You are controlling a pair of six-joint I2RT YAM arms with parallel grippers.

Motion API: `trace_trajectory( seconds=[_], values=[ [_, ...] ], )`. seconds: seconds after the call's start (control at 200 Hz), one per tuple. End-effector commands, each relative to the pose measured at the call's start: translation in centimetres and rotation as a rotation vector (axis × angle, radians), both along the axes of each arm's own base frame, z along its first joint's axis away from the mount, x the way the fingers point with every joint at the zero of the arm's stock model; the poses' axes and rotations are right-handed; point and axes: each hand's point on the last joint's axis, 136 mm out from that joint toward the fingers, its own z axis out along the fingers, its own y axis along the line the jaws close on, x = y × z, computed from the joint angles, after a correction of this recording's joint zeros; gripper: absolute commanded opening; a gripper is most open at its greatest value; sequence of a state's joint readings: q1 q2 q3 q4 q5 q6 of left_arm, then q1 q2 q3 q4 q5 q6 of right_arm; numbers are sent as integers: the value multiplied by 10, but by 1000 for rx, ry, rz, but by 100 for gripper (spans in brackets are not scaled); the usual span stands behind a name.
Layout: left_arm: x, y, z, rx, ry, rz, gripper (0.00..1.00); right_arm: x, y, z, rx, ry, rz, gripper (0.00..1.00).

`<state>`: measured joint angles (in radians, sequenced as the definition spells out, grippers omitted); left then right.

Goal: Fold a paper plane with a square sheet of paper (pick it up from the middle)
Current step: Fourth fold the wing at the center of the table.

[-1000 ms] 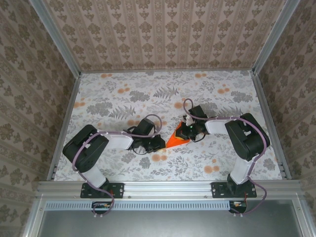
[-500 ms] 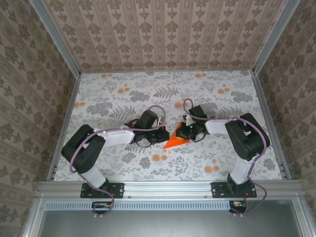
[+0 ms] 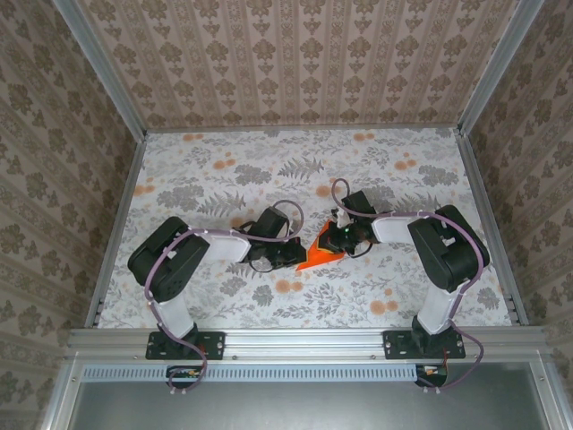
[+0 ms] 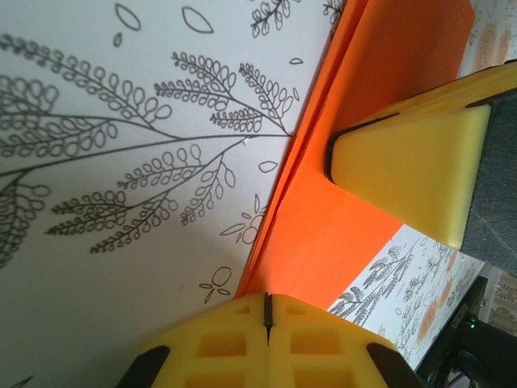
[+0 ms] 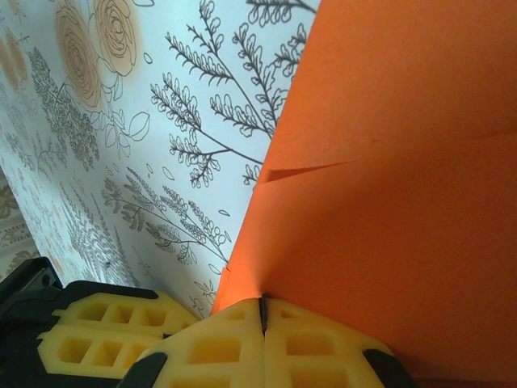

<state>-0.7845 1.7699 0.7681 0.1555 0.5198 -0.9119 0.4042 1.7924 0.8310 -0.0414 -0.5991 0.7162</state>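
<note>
The square sheet of paper (image 3: 319, 253), bright orange, lies folded into a flat triangle near the middle of the worktop (image 3: 224, 170), a little toward its near edge, with the broad side facing that edge. In the left wrist view, stacked layers show along 1 long edge of the paper. In the right wrist view, a short flap edge crosses its face.

The left gripper (image 3: 296, 259) meets the paper from the left. Its 2 fingers (image 4: 230, 343) are pressed together with no gap, nothing is between them, and their tips touch the paper's edge. The right gripper (image 3: 337, 240) comes from the right. Its fingers (image 5: 311, 347) are likewise closed tight and hold nothing, and their tips rest on the orange surface. The 2 grippers sit just beside each other across the sheet.
</note>
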Motion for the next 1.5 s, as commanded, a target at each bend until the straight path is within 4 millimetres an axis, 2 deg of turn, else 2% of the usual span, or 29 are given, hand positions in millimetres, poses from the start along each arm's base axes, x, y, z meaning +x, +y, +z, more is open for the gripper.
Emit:
trace_trajectory(
  seconds=[0.0, 0.08, 0.145, 0.345, 0.565, 0.675, 0.81, 1.02, 1.15, 1.225, 1.315, 1.405, 1.495],
  values=[
    [-19, 24, -31, 106, 66, -1, 0, 3, -13, 1, -81, -30, 11, 4],
    [-21, 26, -33, 114, 72, 2, 0, 5, 2, 22, -6, -81, 56, 6],
    [-20, 27, -33, 115, 69, 5, 0, 1, 11, 27, 56, -71, 76, 7],
    [-19, 25, -32, 115, 69, 7, 0, -19, 21, 8, 56, -14, 112, 7],
    [-20, 28, -34, 127, 77, 11, 0, -24, 22, -8, 12, 27, 154, 7],
    [-22, 33, -35, 142, 85, 20, 0, -20, 9, -17, -35, 27, 146, 6],
    [-25, 39, -39, 159, 99, 30, 0, 1, -28, -25, -72, 27, 45, 6],
    [-26, 42, -39, 158, 100, 33, 0, 49, -80, -15, -84, -35, -137, 5],
    [-24, 38, -35, 144, 91, 26, 0, 68, -91, 5, -72, -87, -192, 5],
    [-23, 36, -33, 135, 85, 20, 0, 71, -89, 22, -50, -127, -202, 6],
    [-21, 33, -30, 125, 79, 18, 0, 62, -79, 37, -3, -159, -192, 6],
    [-19, 31, -29, 116, 76, 17, 0, 45, -57, 45, 22, -172, -141, 6],
    [-19, 30, -28, 115, 75, 17, 0, 25, -28, 41, 41, -149, -77, 6]
  ],
)
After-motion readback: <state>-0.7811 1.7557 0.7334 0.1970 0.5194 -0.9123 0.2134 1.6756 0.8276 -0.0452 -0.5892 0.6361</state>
